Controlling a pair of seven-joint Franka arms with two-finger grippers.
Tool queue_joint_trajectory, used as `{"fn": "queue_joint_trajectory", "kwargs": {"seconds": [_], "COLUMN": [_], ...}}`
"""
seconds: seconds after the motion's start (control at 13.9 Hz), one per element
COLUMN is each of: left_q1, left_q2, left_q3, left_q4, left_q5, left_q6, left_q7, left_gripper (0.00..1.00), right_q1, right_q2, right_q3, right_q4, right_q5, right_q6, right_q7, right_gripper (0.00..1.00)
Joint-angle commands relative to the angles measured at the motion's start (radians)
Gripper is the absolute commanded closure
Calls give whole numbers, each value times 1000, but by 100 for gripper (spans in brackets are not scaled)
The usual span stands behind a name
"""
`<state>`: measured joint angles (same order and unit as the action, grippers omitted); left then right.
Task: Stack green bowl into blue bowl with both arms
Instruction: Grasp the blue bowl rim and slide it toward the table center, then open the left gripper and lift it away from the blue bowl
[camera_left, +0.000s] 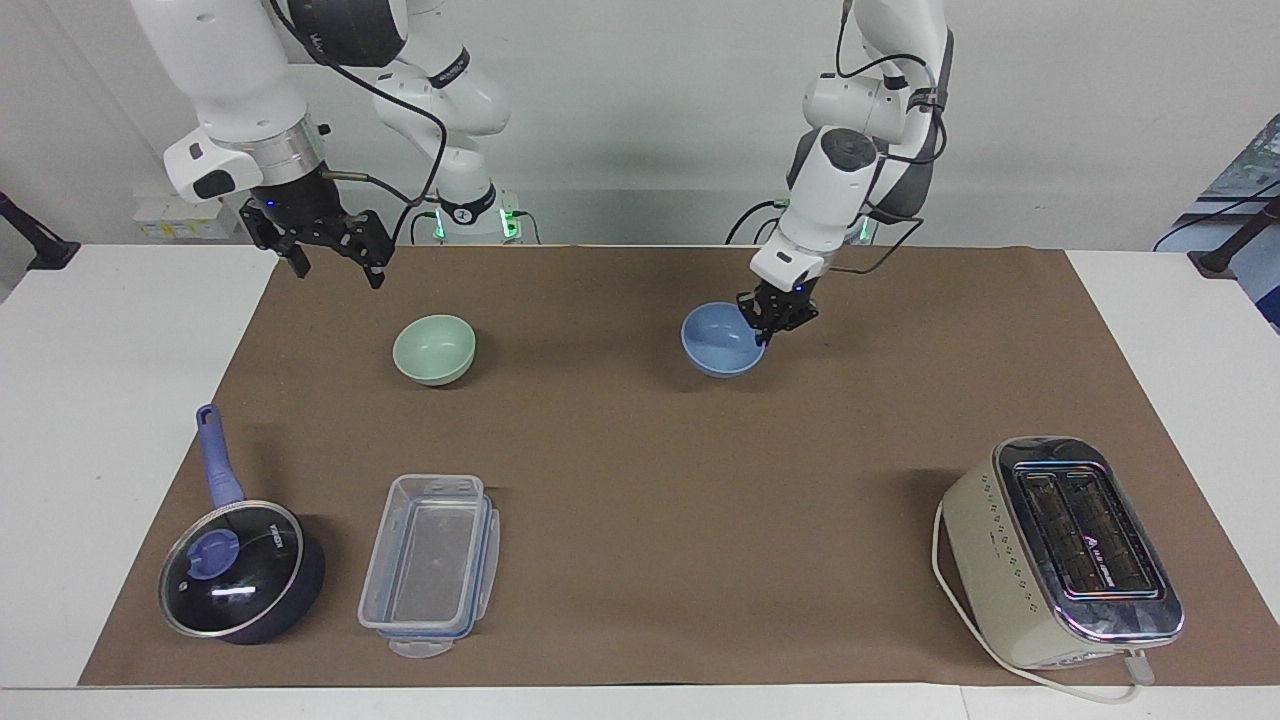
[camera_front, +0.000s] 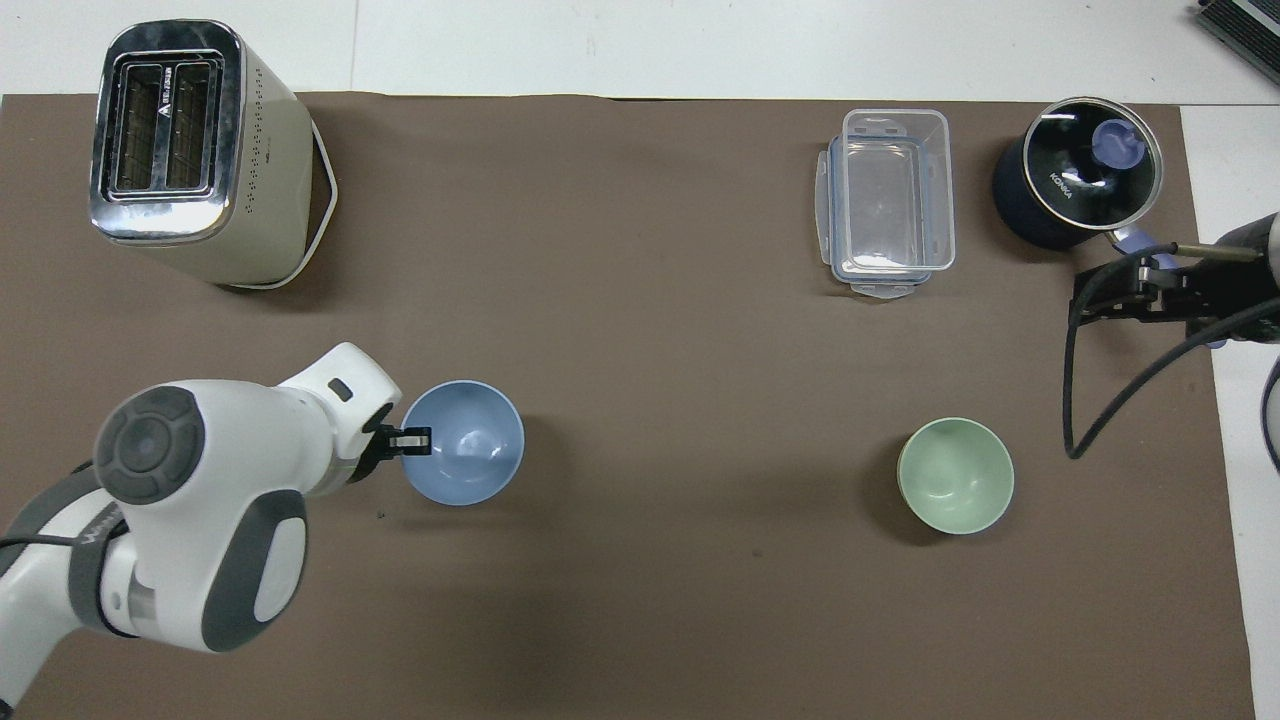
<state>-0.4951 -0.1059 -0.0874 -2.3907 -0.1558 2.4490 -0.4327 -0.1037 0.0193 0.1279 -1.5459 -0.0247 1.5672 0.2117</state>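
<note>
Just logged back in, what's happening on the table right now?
The left gripper has its jaws shut on the rim of the blue bowl and holds it above the brown mat, near the table's middle. The green bowl sits on the mat toward the right arm's end, untouched. The right gripper hangs open in the air near that bowl, waiting. Nothing is stacked yet.

The blue bowl hangs over the mat near the table's middle, its rim pinched by the left gripper, while the green bowl sits on the mat toward the right arm's end. Farther from the robots than the green bowl, container and pot lie side by side, the pot at the mat's edge. The toaster stands at the left arm's end, and the right gripper hovers over the mat's edge.
</note>
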Motion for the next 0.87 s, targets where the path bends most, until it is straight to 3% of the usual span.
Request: {"fn": "queue_joint_trajectory", "kwargs": {"seconds": [0.0, 0.22, 0.36, 0.79], "left_q1": [-95, -138, -126, 96], "left_q2": [31, 45, 48, 46], "left_q3": [17, 17, 18, 21], "left_q4": [-60, -100, -72, 174], "left_q5": [-14, -14, -14, -4], "left_q6": [126, 203, 188, -167], "left_q7": [-72, -118, -118, 56], "left_gripper": [100, 100, 0, 0], "right_q1": [-13, -13, -13, -13], "right_q2": [-24, -25, -25, -27], "right_q3": [2, 2, 2, 2], "right_q4": [-31, -33, -33, -43], "right_q5": [6, 6, 6, 6], "right_q6": [14, 14, 17, 46], "right_q7": [-23, -25, -25, -25], "right_gripper": [0, 0, 0, 0]}}
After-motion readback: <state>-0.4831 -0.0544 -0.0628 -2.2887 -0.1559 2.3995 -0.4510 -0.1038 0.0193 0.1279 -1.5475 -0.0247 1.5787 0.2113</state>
